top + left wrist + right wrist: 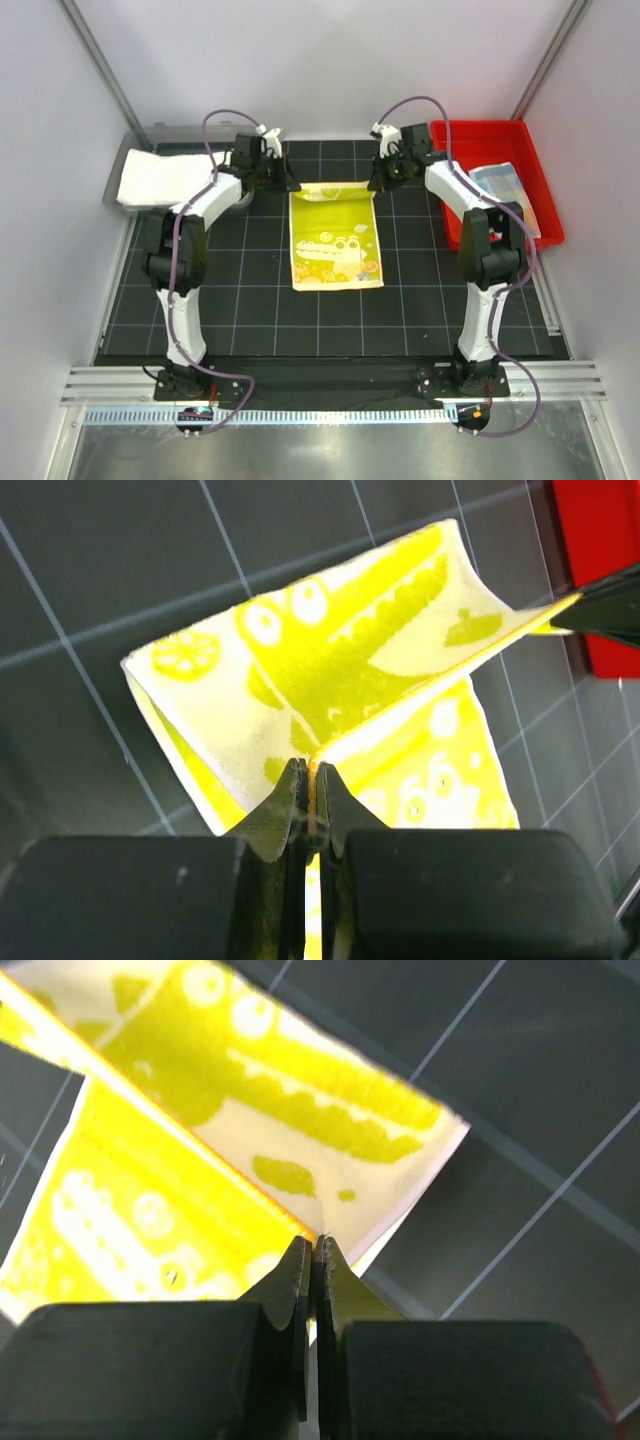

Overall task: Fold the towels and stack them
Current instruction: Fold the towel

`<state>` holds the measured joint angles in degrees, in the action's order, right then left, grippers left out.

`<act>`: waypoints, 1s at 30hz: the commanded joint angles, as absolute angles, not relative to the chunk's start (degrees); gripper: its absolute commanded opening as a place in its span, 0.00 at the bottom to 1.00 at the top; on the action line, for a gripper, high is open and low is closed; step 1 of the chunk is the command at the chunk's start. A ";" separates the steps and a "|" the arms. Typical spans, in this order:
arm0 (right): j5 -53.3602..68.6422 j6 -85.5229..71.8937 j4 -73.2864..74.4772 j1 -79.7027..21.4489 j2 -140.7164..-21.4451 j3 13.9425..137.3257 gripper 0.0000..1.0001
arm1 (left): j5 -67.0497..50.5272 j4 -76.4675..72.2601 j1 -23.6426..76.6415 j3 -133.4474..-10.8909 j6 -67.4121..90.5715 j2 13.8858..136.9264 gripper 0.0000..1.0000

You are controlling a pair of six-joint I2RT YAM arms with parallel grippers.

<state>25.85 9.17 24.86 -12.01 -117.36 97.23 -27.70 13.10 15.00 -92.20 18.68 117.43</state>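
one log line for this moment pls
left gripper: shut on far-left corner of pale yellow crocodile-print cloth towel | right gripper: shut on its far-right corner | towel: far edge lifted, rest on black grid mat

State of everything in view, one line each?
yellow towel: far edge lifted at both corners, near part flat on mat.
left gripper: shut on yellow towel.
right gripper: shut on yellow towel.
white towel: folded, on grey tray.
blue towel: lying in red bin.
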 commanded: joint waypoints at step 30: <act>10.02 1.50 27.07 -21.36 -87.10 64.60 0.01 | -14.77 11.25 24.17 -60.30 19.60 92.11 0.00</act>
